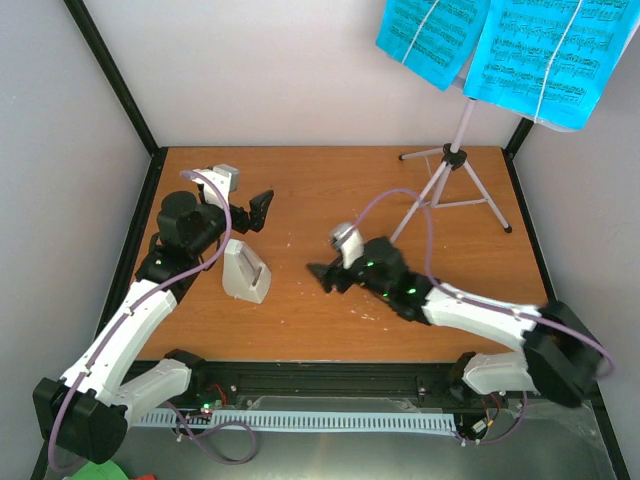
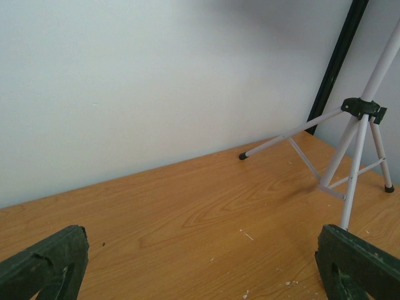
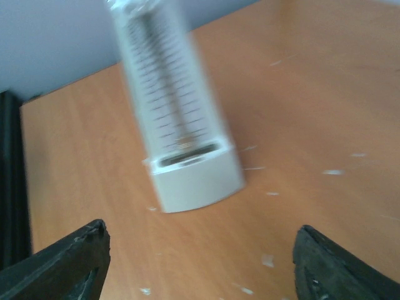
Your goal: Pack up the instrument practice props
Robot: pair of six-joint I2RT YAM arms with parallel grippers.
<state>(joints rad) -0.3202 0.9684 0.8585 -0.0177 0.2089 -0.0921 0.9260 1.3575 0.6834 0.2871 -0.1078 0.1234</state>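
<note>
The white pyramid-shaped metronome [image 1: 247, 270] stands on the wooden table [image 1: 300, 180], left of centre. In the right wrist view it is blurred [image 3: 181, 125], a short way ahead of the jaws. My right gripper [image 1: 325, 277] is open and empty, to the right of the metronome and pointing at it; it also shows in its own view [image 3: 200, 269]. My left gripper [image 1: 250, 213] is open and empty just behind the metronome, facing the lilac tripod music stand [image 1: 450, 175], whose legs show in the left wrist view [image 2: 356, 131]. Cyan sheet-music pages [image 1: 500, 45] rest on the stand's top.
White walls and black frame posts [image 1: 110, 70] close in the table at the back and sides. The stand's legs [image 1: 470, 203] spread over the back right corner. Small white flecks [image 2: 247, 235] lie on the wood. A cable tray [image 1: 330, 420] runs along the near edge.
</note>
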